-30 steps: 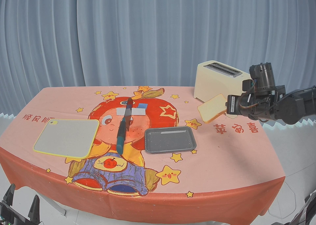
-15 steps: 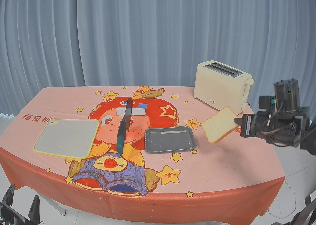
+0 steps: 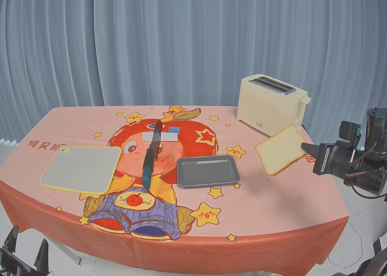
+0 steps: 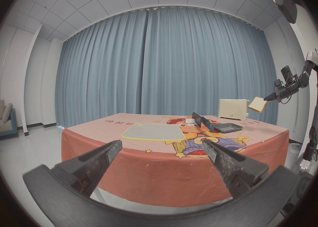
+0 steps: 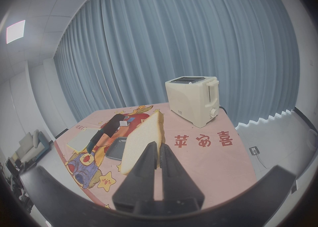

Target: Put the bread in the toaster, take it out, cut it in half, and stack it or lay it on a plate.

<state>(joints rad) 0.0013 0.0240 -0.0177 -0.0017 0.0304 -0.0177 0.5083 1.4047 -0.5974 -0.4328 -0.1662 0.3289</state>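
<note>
Holding the bread [image 3: 281, 149] by one edge, the right pincer [image 3: 304, 146] has its fingers closed almost together on the slice, which hangs in the air over the table [image 3: 274, 204] near its 3 o'clock edge and touches nothing else. In the head view the pincer sits at 3 o'clock of the slice, whose broad face is tipped up toward the camera. From the right wrist the bread [image 5: 142, 141] stands nearly edge-on beyond the right pincer [image 5: 158, 146].

The toaster [image 3: 271, 101] stands near, at about 12 o'clock of the slice, a shade toward 11, with its slots [image 3: 273, 85] on top, empty. Their long axis runs roughly from 10 to 4 o'clock. As I judge it, the slice is being carried away from the toaster, and the coming move turns on bringing it over the grey plate.

The left pincer [image 4: 161, 147] is spread wide with nothing in it, low off the table's 7 o'clock corner and well apart from the toaster, so the right arm is much the nearer.

The plate [image 3: 207, 170], knife [image 3: 151, 156] and cutting board [image 3: 82, 169] lie from mid-table out toward 9 o'clock
</note>
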